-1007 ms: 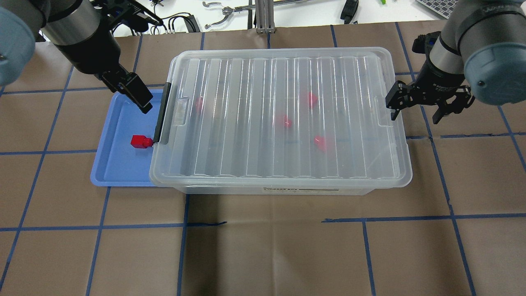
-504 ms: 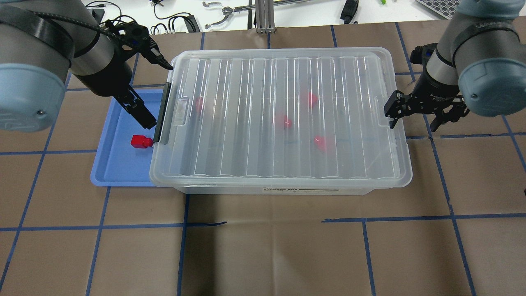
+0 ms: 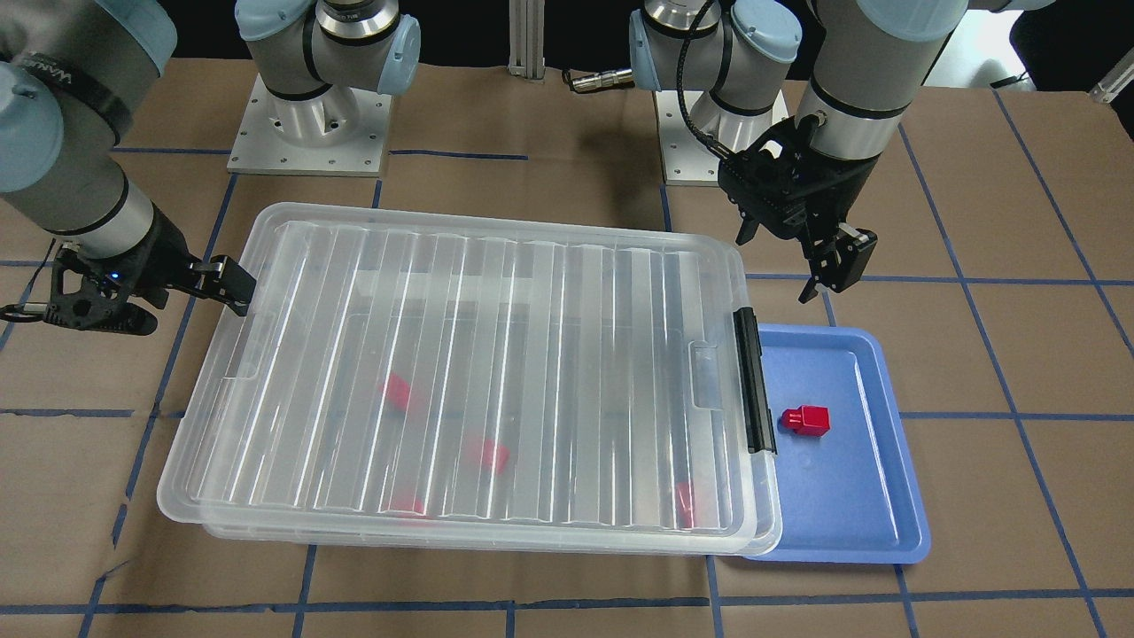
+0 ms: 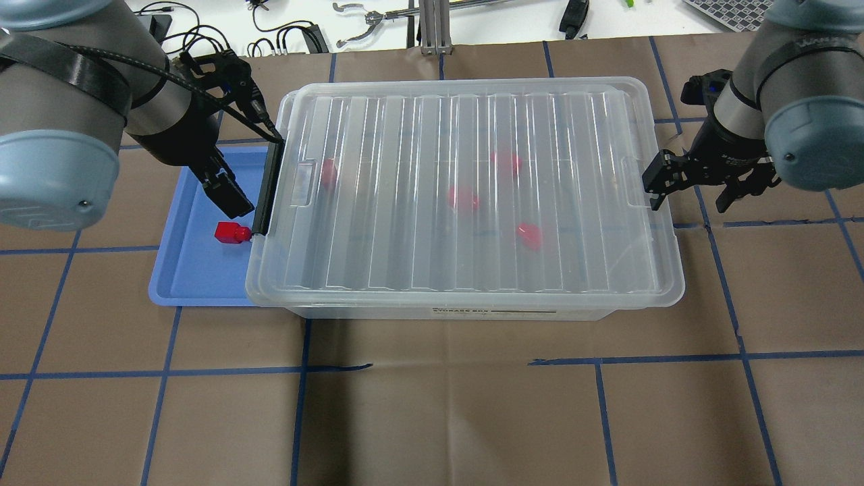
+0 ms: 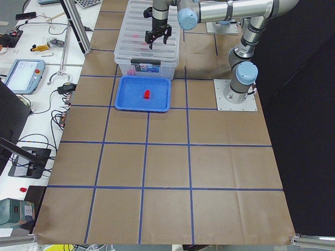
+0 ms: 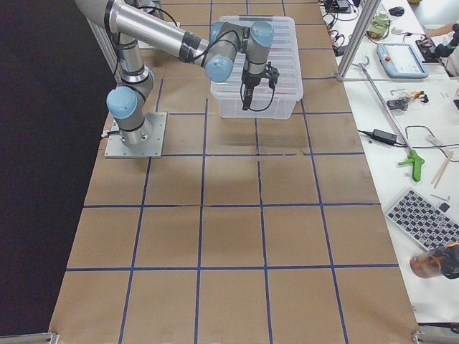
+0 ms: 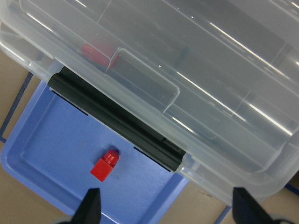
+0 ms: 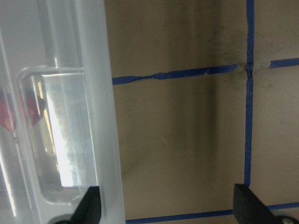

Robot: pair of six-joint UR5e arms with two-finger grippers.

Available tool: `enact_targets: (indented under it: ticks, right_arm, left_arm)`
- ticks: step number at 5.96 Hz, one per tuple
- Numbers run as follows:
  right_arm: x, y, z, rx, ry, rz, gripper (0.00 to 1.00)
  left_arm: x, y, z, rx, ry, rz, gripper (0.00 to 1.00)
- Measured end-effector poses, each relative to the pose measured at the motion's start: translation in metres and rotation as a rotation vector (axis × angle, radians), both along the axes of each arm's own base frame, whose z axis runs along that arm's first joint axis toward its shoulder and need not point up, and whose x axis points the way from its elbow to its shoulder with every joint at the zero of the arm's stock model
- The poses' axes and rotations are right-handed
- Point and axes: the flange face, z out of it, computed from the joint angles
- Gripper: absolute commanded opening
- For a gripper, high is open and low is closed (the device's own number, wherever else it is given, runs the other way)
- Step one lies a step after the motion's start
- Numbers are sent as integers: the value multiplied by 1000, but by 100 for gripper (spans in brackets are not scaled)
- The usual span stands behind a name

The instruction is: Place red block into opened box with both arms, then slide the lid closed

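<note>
Sliding lid (image 4: pixel 466 196) off box (image 4: pixel 472 312), I'd pull level: right fingers (image 4: pixel 658 181) spread, empty at its tab; left fingers (image 4: pixel 229 194) open, empty by red block (image 4: pixel 231 233) on blue tray (image 4: pixel 196 277).

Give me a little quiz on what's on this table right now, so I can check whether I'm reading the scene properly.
1. Count: how many red blocks show through the lid, inside the box?
2. True or false: the left gripper is gripping a red block.
3. Where does the lone red block outside the box lie? A) on the lid B) in the blue tray C) on the brown paper

Key: 1: four. 2: false, it is open and holds nothing. 3: B.
</note>
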Motion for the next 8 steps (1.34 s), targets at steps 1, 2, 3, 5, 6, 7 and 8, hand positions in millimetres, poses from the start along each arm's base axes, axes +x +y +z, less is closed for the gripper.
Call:
enact_targets:
  ticks: [1,2,3,5,6,7,8]
  right_arm:
    - [-10,-1,0,-3,4,21,100]
    - [-19,-1,0,-5,4,31,100]
    - [-30,-2,-1,-6,2,38,100]
    - [-56,0,-1,-6,-2,47,100]
    - [-66,1,0,-6,-4,50,100]
    - [-78,2,0,-7,-6,51,100]
    - [-89,3,0,-8,-8,52,100]
  left_arm:
    - [16,-3,-3,15,-1,-38,98]
    - [28,-8,-6,32,0,-56,98]
    - [33,-14,-18,64,1,-63,98]
    - [43,-30,-45,100,-6,-128,98]
    - [57,-38,-53,93,-12,-181,98]
    - [76,-47,-63,91,-11,-198,98]
    - [96,-57,-77,89,-6,-195,98]
